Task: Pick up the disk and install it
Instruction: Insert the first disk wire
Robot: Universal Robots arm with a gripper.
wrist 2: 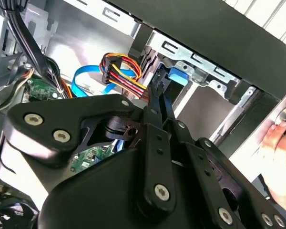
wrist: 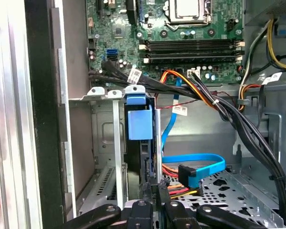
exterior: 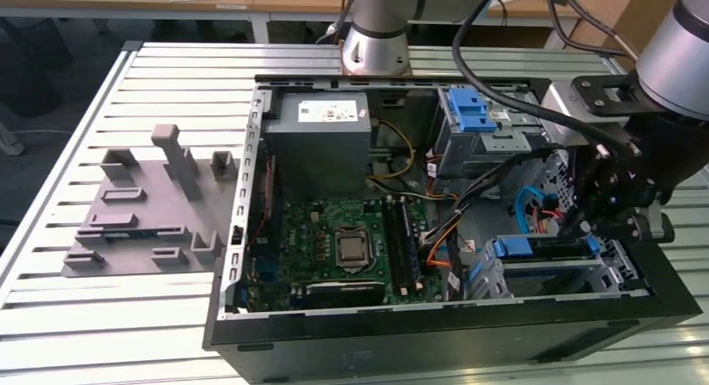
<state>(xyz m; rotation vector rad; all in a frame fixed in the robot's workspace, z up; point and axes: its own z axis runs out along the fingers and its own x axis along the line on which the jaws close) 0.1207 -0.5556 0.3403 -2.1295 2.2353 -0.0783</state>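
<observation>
The disk (wrist: 139,125) stands on edge in the metal drive cage (wrist: 102,143) at the case's front corner, its blue frame (exterior: 543,247) showing at the top. In the second wrist view the blue tab (wrist 2: 178,76) of the disk sits in the cage slot. My gripper (exterior: 574,229) hangs over that cage at the exterior view's right. Its two black fingers (wrist 2: 157,102) lie shut together, with their tips right at the disk's end. In the first wrist view my gripper (wrist: 153,187) is just beside the disk's lower edge, and nothing is between the fingers.
The open computer case (exterior: 443,331) lies on a slatted table (exterior: 66,310). Inside are the green motherboard (exterior: 344,244), a grey power supply box (exterior: 321,132), a blue latch (exterior: 471,111) and loose cables (wrist: 195,169). A grey fixture (exterior: 144,211) lies beside the case. A person's hand (wrist 2: 281,138) is close by.
</observation>
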